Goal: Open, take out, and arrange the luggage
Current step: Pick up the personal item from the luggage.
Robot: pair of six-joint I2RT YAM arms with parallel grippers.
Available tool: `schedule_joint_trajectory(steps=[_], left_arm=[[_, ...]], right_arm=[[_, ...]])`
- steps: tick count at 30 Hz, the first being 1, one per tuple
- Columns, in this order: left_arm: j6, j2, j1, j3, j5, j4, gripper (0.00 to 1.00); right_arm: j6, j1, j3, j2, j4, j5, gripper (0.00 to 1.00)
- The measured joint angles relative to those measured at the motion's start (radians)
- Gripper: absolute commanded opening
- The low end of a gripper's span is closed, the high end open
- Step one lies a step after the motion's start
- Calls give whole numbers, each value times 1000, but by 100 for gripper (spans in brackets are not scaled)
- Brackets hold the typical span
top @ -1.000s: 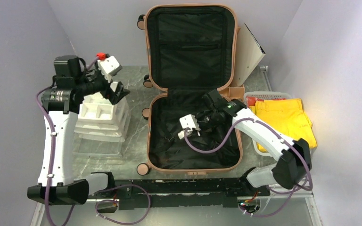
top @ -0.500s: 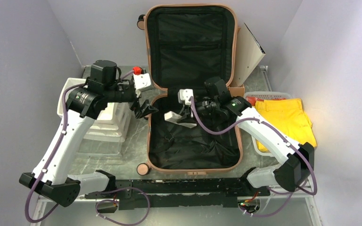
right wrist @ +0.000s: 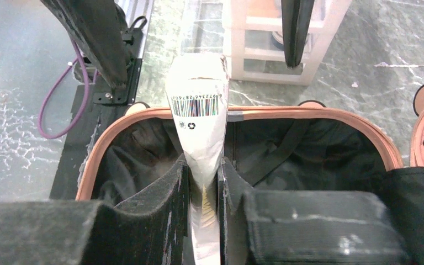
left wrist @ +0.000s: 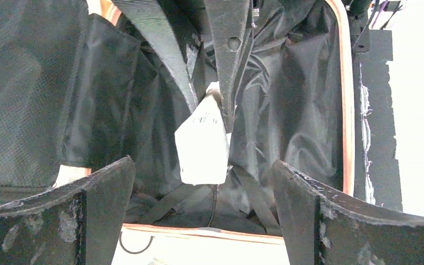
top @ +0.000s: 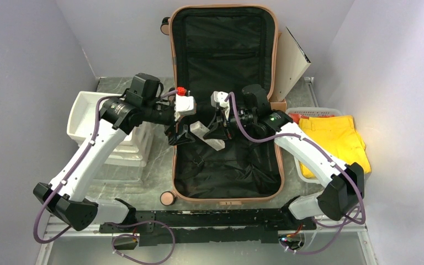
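1. The luggage (top: 223,55) lies open on the table (top: 157,165), lid propped upright at the back, black lining showing.
2. Right end effector (top: 216,128) is pinched narrow on a white barcoded packet (top: 205,134), up over the open base.
3. Left end effector (top: 181,135) gapes wide, fingers either side of the packet's free end, clear of it.

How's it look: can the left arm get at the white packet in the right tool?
Probably yes. The left tool is open and faces the free end of the white packet, above the open luggage, nothing between them. The right tool pinches only the middle.
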Motion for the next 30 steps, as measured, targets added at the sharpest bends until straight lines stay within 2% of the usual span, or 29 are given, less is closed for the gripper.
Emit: schedule_joint_trajectory(steps=[7,15,24,26,28,29,30], left_arm=[[8,32,-29,0,-8,-9,96],[18,89,-34,1,-26,-18,80],[24,108,-45,12,-25,-37,36],[24,108,-48,12,-26,-42,26],[22,108,-49,12,-24,-47,13],[23,108,-49,12,-24,-48,7],[23,108,-49,11,-24,-48,5]], right_arm=[[32,0,-2,0,27,-11,4],[50,1,-32,0,58,-9,5],[46,8,-44,11,65,2,7],[45,7,-44,16,66,4,15],[33,8,-44,19,69,8,35],[29,9,-44,20,71,11,38],[25,9,-44,21,71,11,40]])
